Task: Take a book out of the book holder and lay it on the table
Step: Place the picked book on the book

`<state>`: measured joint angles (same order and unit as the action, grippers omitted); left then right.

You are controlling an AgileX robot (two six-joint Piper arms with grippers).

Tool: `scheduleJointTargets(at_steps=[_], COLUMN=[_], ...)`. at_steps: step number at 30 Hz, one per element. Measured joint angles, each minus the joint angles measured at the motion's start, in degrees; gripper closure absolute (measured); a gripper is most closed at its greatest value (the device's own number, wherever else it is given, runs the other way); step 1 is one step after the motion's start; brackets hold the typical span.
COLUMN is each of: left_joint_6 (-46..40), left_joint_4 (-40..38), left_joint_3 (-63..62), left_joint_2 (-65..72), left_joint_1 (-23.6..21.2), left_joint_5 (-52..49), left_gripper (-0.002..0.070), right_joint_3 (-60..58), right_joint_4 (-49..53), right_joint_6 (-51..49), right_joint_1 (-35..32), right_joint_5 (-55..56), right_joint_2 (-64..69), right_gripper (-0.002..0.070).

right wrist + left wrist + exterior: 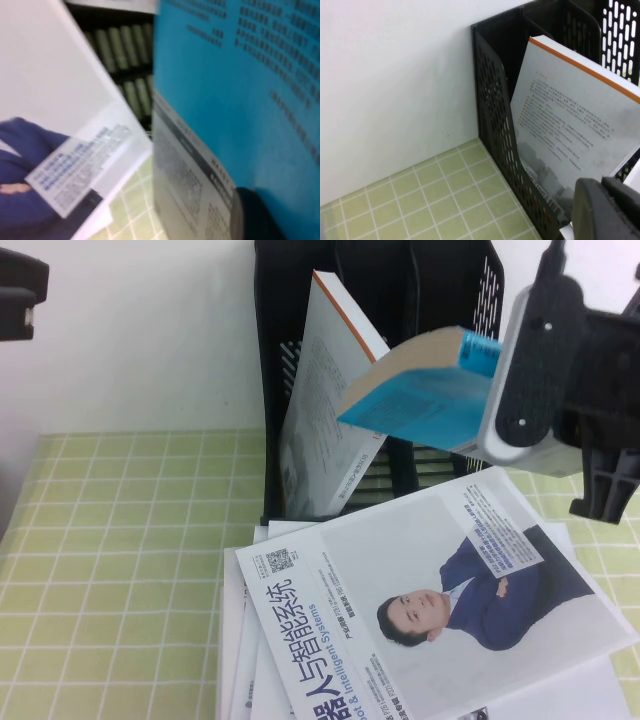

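The book (420, 400), cyan cover with yellowish page edges, hangs tilted in the air in front of the black book holder (430, 280), above the table (120, 540). My right gripper (488, 412) is shut on the book's right end. In the right wrist view the cyan and grey cover (240, 75) fills the right half of the frame, with one dark fingertip (255, 215) pressed on it. My left gripper (20, 295) is at the far left, away from the book. Its fingers (592, 210) are together and empty beside the holder (495, 100).
A white-grey book with an orange stripe (325, 410) leans in the holder's left compartment and also shows in the left wrist view (570, 115). A magazine picturing a man in a blue suit (420, 600) lies on a stack of papers in front of the holder.
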<state>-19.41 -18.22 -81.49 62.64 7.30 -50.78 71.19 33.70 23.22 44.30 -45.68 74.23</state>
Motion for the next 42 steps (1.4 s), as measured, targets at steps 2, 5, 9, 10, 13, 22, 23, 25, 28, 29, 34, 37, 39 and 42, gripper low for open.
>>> scheduleJointTargets(at_steps=[2, 5, 9, 10, 13, 22, 23, 25, 28, 29, 34, 37, 39, 42], left_joint_6=[0.09, 0.09, 0.09, 0.09, 0.09, 0.72, 0.84, 0.84, 1.03, 1.03, 1.57, 1.82, 1.89, 1.89], left_joint_4=[0.00, 0.00, 0.00, 0.00, 0.00, 0.00, 0.10, 0.24, 0.36, 0.36, 0.49, 0.49, 0.49, 0.49], left_joint_3=[0.00, 0.00, 0.00, 0.00, 0.00, 0.00, 0.00, 0.00, 0.00, 0.00, 0.00, 0.00, 0.00, 0.00], left_joint_2=[0.00, 0.00, 0.00, 0.00, 0.00, 0.00, 0.00, 0.00, 0.00, 0.00, 0.00, 0.00, 0.00, 0.00], left_joint_1=[0.00, 0.00, 0.00, 0.00, 0.00, 0.23, 0.56, 1.51, 2.66, 2.78, 2.88, 2.88, 2.88, 2.88], left_joint_5=[0.00, 0.00, 0.00, 0.00, 0.00, -0.28, -0.28, -0.43, -0.86, -0.96, -1.10, -1.10, -1.10, -1.10], left_gripper=[0.0677, 0.0678, 0.0678, 0.0678, 0.0678, 0.0678, 0.0678, 0.0678, 0.0678, 0.0678, 0.0678, 0.0678, 0.0678, 0.0678], right_joint_3=[0.00, 0.00, -1.23, -2.11, -5.63, -13.93, -13.93, -13.93, -13.93, -13.93, -13.93, -13.11, -12.31, -11.60], right_joint_4=[1.89, 1.97, 0.54, 0.26, 0.25, 23.20, 23.20, 21.83, 17.22, 15.76, 12.66, 11.84, 10.85, 9.04], right_joint_6=[-1.13, -2.07, -2.80, -2.93, -4.42, -29.49, -30.21, -31.00, -32.52, -32.81, -35.57, -37.58, -38.28, -38.23], right_joint_1=[0.11, 1.80, 7.21, 8.81, 12.88, 20.39, 20.72, 21.73, 22.41, 22.51, 22.77, 22.77, 22.77, 22.85], right_joint_5=[0.00, 0.10, -0.25, -0.50, -1.05, -3.12, -3.12, -2.66, -0.85, -0.40, 0.92, 1.65, 2.01, 2.01], right_joint_2=[0.00, 0.00, 0.10, 0.39, 2.28, 10.14, 10.52, 11.65, 13.28, 13.92, 15.54, 15.54, 15.78, 16.17], right_gripper=[0.0478, 0.0478, 0.0478, 0.0478, 0.0478, 0.0479, 0.0479, 0.0479, 0.0479, 0.0479, 0.0478, 0.0461, 0.0409, 0.0321])
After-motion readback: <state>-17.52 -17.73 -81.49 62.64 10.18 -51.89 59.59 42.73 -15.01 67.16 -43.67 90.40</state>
